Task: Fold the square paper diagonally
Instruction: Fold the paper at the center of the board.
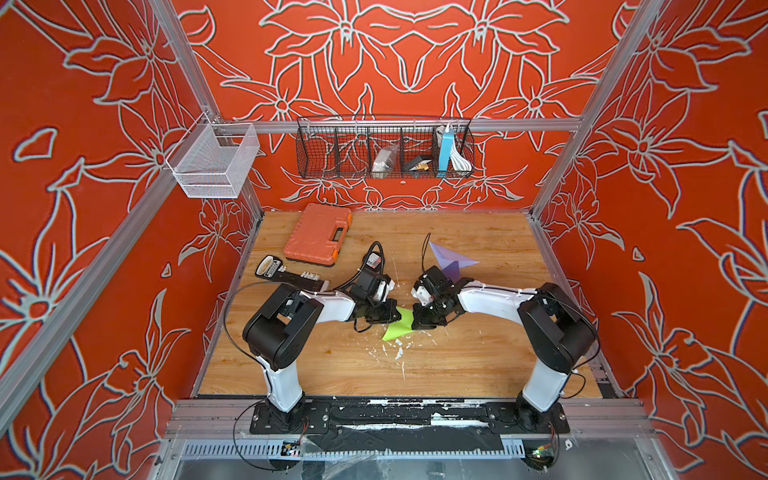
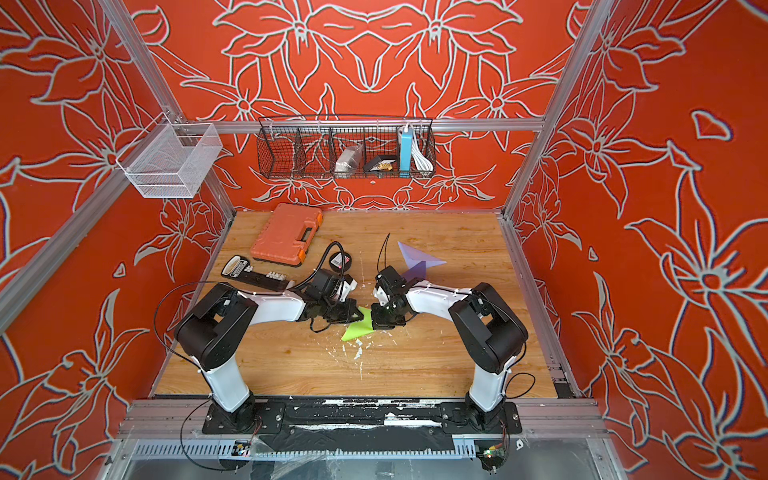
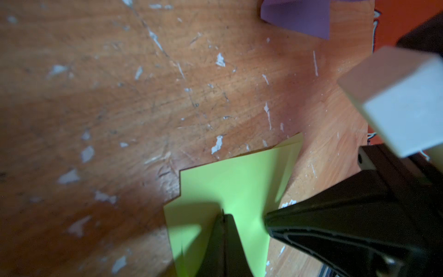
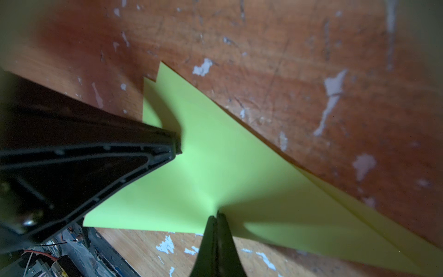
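Green paper (image 1: 398, 329) flat on the wooden counter (image 1: 478, 357), near the middle, right between the two arms. Folded over into a pointy shape, like a triangle. Layers not quite lined up: a thin strip of the bottom layer peeking out along one edge in the right wrist view.

Left end effector (image 1: 397, 319) shut tight, both fingers pressed together, nothing seen between them. Tip down on top of the green paper (image 3: 227, 187), near one side of it.

Right end effector (image 1: 415, 323) shut tight too, fingers together, nothing seen between them. Tip also down on top of the green paper (image 4: 215, 156), near the other side.

Both end effectors pointing at each other, tips close but not touching, with a bit of green showing between them.

Little white chips (image 1: 399, 353) on the counter just beside the green paper, on the side nearer the arm bases.

Purple paper (image 1: 451, 259) farther back, behind the right arm, folded and partly sticking up. Well apart from the green one.

Orange tool case (image 1: 318, 235) closed, near the back left of the counter.
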Motion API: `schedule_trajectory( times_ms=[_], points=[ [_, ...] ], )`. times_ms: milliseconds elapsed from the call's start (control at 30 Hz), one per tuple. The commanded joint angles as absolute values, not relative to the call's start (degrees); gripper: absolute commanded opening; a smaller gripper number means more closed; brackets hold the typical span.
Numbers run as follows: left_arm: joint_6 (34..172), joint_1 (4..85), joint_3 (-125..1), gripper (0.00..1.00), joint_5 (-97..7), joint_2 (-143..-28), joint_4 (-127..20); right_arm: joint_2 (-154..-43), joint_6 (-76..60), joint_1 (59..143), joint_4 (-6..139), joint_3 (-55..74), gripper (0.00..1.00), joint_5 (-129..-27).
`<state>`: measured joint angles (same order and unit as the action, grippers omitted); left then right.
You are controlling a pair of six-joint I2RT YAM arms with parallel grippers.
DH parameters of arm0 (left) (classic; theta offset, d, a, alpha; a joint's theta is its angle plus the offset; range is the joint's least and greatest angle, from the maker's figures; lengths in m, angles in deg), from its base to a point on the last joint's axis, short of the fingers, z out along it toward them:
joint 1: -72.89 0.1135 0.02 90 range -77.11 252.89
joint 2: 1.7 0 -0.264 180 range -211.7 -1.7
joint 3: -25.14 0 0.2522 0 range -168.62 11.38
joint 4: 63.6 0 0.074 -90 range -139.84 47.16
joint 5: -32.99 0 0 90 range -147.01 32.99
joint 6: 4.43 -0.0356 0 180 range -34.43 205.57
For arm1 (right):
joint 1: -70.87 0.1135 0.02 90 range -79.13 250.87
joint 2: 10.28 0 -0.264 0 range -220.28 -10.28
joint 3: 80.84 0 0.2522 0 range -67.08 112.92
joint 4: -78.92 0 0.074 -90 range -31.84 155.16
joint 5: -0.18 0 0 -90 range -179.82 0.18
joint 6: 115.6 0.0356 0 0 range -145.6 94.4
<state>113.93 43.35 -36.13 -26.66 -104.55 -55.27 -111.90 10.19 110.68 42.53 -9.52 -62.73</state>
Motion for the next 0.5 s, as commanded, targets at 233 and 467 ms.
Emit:
schedule_trajectory(
  times_ms=[233, 467],
  points=[
    [113.2, 43.3, -35.6, 0.00, -29.9, -107.0, -50.5, -112.2, 11.3, 112.2, 43.2, -7.5, 0.00, -63.1],
    [113.3, 43.4, -35.6, 0.00, -29.8, -107.2, -50.7, -111.9, 12.2, 113.6, 43.6, -7.5, 0.00, -63.2]
  ],
)
